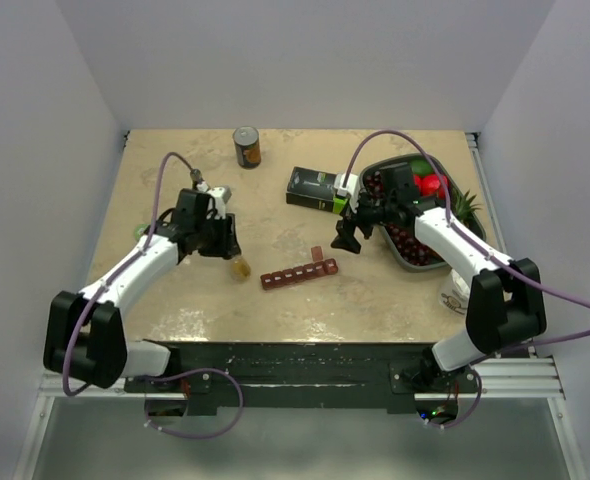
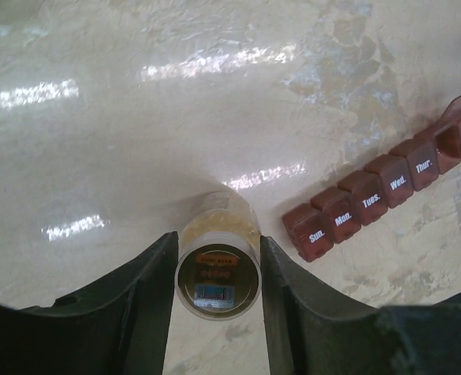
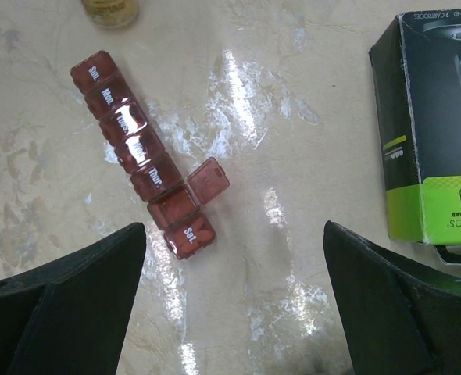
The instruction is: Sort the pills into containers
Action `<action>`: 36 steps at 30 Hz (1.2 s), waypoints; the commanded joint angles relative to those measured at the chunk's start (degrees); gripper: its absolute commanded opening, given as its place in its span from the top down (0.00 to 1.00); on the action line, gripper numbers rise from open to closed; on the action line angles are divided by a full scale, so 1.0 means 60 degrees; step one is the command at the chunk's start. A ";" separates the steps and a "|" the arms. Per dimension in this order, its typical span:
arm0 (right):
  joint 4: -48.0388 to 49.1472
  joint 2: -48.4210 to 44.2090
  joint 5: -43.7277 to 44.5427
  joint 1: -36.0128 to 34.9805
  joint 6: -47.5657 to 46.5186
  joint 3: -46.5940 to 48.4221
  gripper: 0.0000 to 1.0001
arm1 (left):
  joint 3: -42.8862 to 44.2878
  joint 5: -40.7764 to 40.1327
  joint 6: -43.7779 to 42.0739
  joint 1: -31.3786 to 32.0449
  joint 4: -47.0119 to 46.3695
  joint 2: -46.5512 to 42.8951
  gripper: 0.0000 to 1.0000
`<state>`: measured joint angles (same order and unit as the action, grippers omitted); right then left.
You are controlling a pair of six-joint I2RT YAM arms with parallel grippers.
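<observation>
The containers are a dark red pill organizer (image 1: pixel 298 272) lying mid-table, with day labels from Sun. to Sat. It also shows in the left wrist view (image 2: pixel 387 183) and the right wrist view (image 3: pixel 141 148). The lid next to Sat. stands open, and the Sat. cell is shut. A small clear pill bottle (image 1: pixel 240 268) with yellowish contents sits just left of the Sun. end. My left gripper (image 1: pixel 225 248) is shut on this bottle (image 2: pixel 217 269), its fingers touching both sides. My right gripper (image 1: pixel 347 240) is wide open and empty above bare table right of the Sat. end (image 3: pixel 234 234).
A black-and-green box (image 1: pixel 315 188) lies behind the organizer and shows at the right of the right wrist view (image 3: pixel 437 117). A grey fruit tray (image 1: pixel 400 250) stands at the right under my right arm. A dark can (image 1: pixel 247 146) stands at the back.
</observation>
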<state>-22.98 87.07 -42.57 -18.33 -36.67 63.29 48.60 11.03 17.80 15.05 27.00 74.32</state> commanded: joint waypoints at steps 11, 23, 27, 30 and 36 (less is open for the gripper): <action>-0.0125 0.0254 -0.0025 -0.0197 -0.0466 -0.0074 0.02 | 0.2125 -0.1587 -0.1297 0.1461 0.0143 0.1851 0.84; -0.0330 0.0357 -0.0171 -0.0358 -0.0920 -0.0103 0.02 | 0.1891 -0.1720 -0.1385 0.1696 -0.0442 0.1150 0.25; -0.0432 0.0357 -0.0288 -0.0461 -0.1169 -0.0147 0.01 | 0.1394 -0.1779 -0.1414 0.1682 -0.0940 0.0402 0.19; -0.0520 0.0342 -0.0405 -0.0534 -0.1389 -0.0191 0.01 | 0.0839 -0.1809 -0.1473 0.1667 -0.1511 -0.0388 0.14; -0.0462 0.0269 -0.0143 -0.1030 -0.1653 -0.0264 0.01 | -0.0085 -0.1458 -0.1502 0.1404 -0.2464 -0.1825 0.06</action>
<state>-26.13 88.92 -43.07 -22.20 -44.29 62.28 51.03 0.97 9.80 24.73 18.92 67.51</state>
